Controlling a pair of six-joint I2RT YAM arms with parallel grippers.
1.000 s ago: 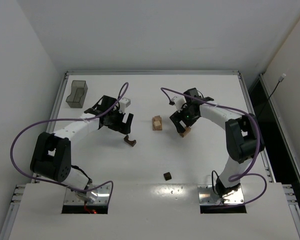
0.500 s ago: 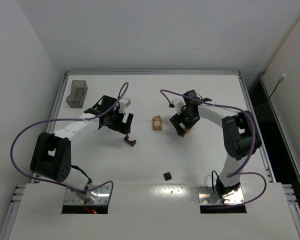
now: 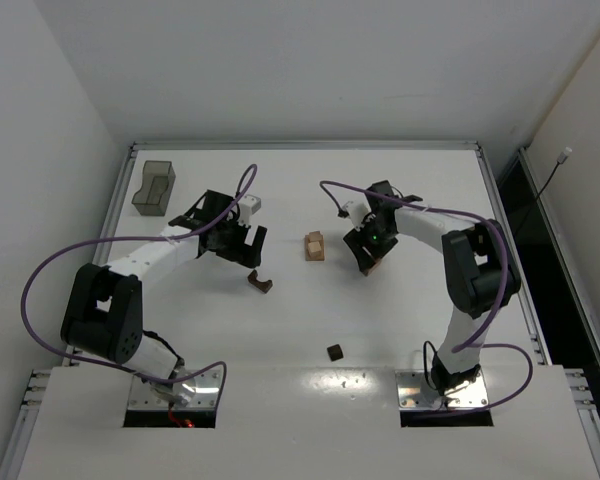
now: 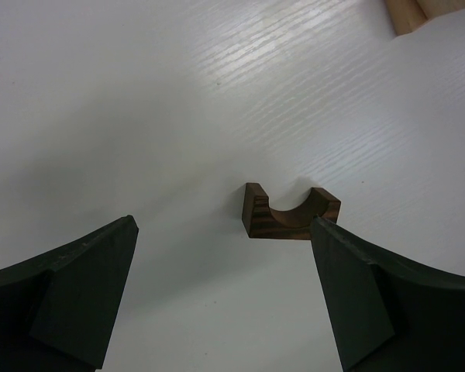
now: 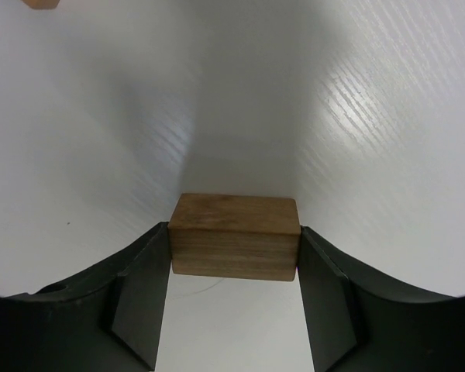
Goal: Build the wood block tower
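The wood block tower (image 3: 314, 245) is a small stack of light tan blocks at the table's middle; its corner shows in the left wrist view (image 4: 430, 12). My right gripper (image 3: 368, 257) is just right of the tower, shut on a tan cuboid (image 5: 234, 246) held by its ends (image 3: 374, 263), at or just above the table. My left gripper (image 3: 252, 265) is open and empty, left of the tower. A dark brown arch block (image 4: 291, 213) lies notch up just beyond its right fingertip (image 4: 325, 240), also seen from above (image 3: 261, 285). A dark brown cube (image 3: 335, 351) lies near the front.
A translucent grey plastic bin (image 3: 153, 187) stands at the far left corner. Purple cables loop over both arms. A raised rim (image 3: 300, 145) runs along the table's far edge.
My right gripper has lowered slightly with the tan cuboid between its fingers. The left arm has not moved.
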